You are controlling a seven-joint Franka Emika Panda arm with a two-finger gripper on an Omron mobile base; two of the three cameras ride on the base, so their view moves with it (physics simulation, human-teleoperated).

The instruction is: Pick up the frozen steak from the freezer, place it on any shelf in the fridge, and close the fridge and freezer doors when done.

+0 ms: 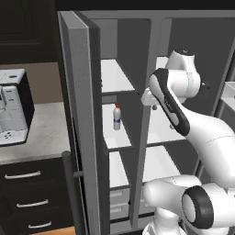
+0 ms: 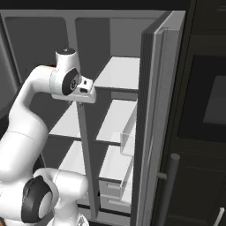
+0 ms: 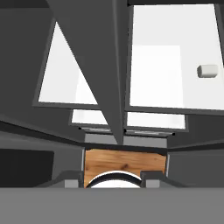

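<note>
Nearest you, the white arm (image 1: pixel 202 133) rises from the base and bends up toward the open grey unit. The freezer door (image 1: pixel 80 114) stands swung out at 9 o'clock in the left base view, and the fridge door (image 2: pixel 161 110) stands open at 3 o'clock in the right base view. The gripper (image 2: pixel 83 96) hangs at the divider (image 2: pixel 86 154) between the compartments, pointing down. Its pincer is spread and pinching nothing, but you cannot tell where the frozen steak is. Beyond it at 9 o'clock is the freezer (image 1: pixel 114 75), with a white bottle (image 1: pixel 117 117) upright on its middle shelf. At 2 o'clock is the fridge (image 2: pixel 115 119) with its top shelf (image 2: pixel 119 70).
</note>
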